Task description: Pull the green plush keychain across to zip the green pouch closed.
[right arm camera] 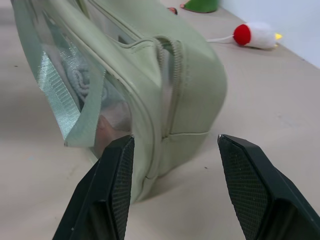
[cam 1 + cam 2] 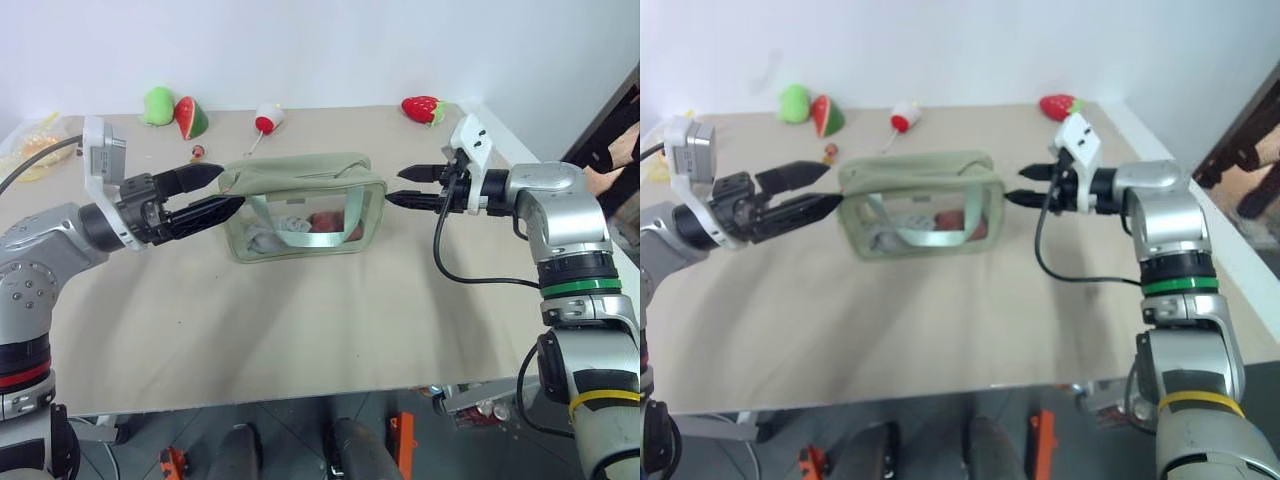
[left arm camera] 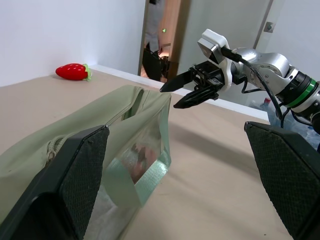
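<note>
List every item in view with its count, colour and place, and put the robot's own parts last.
green pouch: 1, sage green with a clear side panel and pale strap, mid-table between the two grippers
strawberry plush: 1, red with green leaves, far right of the table
watermelon-slice plush: 1, red and green, far left
light-green plush: 1, beside the watermelon slice
white plush with red tip: 1, far centre, behind the pouch
table: 1, beige
left gripper: 1, black, jaws open about the pouch's left end
right gripper: 1, black, jaws open, just off the pouch's right end
</note>
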